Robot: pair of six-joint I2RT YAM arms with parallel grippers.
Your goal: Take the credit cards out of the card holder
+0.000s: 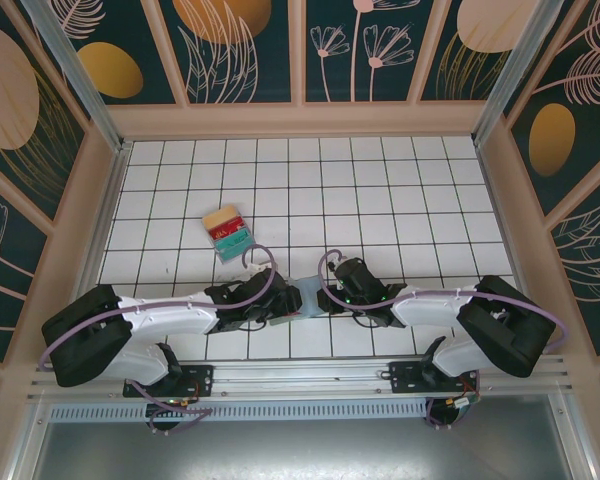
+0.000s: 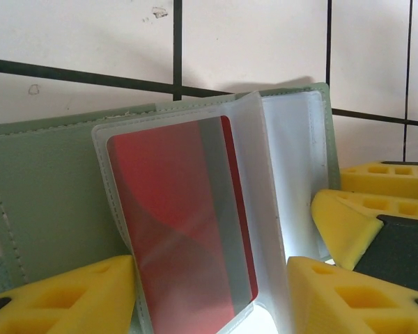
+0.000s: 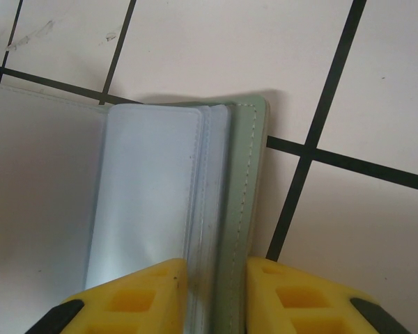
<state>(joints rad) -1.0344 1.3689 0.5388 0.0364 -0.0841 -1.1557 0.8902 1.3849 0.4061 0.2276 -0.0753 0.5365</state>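
Card holder (image 3: 247, 188) pinched by right tool (image 3: 216, 282); left tool (image 2: 209, 278) spread around red card (image 2: 171, 209).

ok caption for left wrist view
A red card in a clear sleeve of the open card holder, straddled by the left pincer

Yellow fingers (image 3: 136, 296) pinching green card holder (image 3: 249, 174), clear sleeves (image 3: 150, 195), white tiles (image 3: 376, 229)

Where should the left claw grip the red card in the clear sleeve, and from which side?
Probably its near short end, which sits between the open fingers of the left claw; come in from that side. The red card faces the claw flat inside its clear sleeve, so turn to pinch its faces, not its thin edges. The right claw pins the card holder.
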